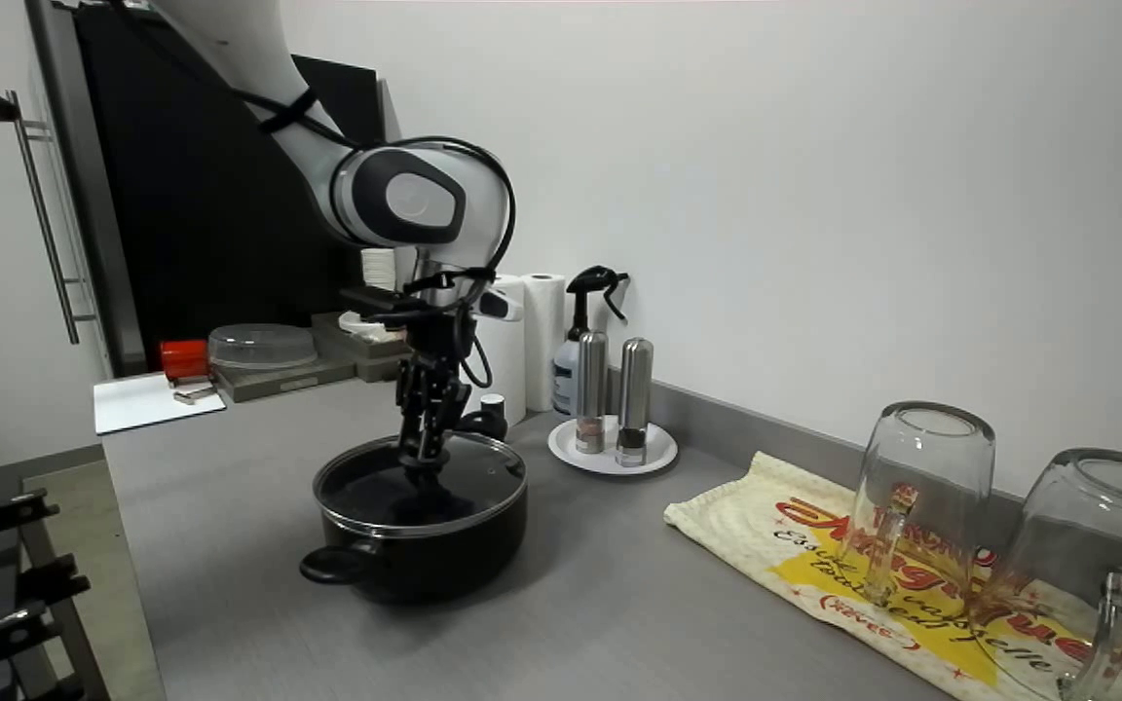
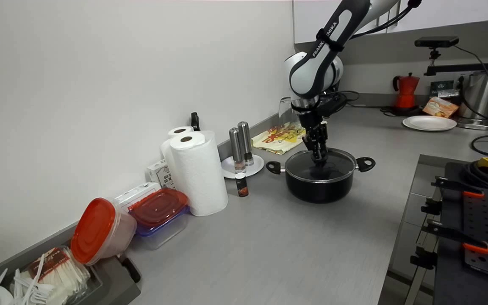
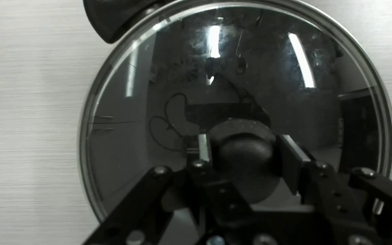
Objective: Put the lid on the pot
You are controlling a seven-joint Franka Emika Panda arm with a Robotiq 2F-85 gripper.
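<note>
The black pot [image 1: 454, 565] [image 2: 320, 192] stands upright on the grey counter, its short side handles [image 1: 337, 565] sticking out. Over its mouth lies the clear-glass lid [image 1: 366, 492] [image 2: 301, 166] [image 3: 124, 143], level, its metal rim along the pot's top edge with no gap that I can make out. From above, my gripper [image 1: 422, 467] [image 2: 319, 160] [image 3: 245, 148] reaches down to the lid's centre. In the wrist view the dark round knob [image 3: 247, 149] sits between the two fingers, which are shut on it. The pot's inside is dark behind the glass.
Beside the pot, near the wall, a white plate [image 1: 660, 456] bears two steel shakers [image 1: 635, 389]. A small spice jar [image 2: 242, 186] and paper towel rolls [image 2: 201, 178] stand close by. Upturned glasses [image 1: 921, 458] rest on a printed cloth [image 1: 717, 506] along the wall.
</note>
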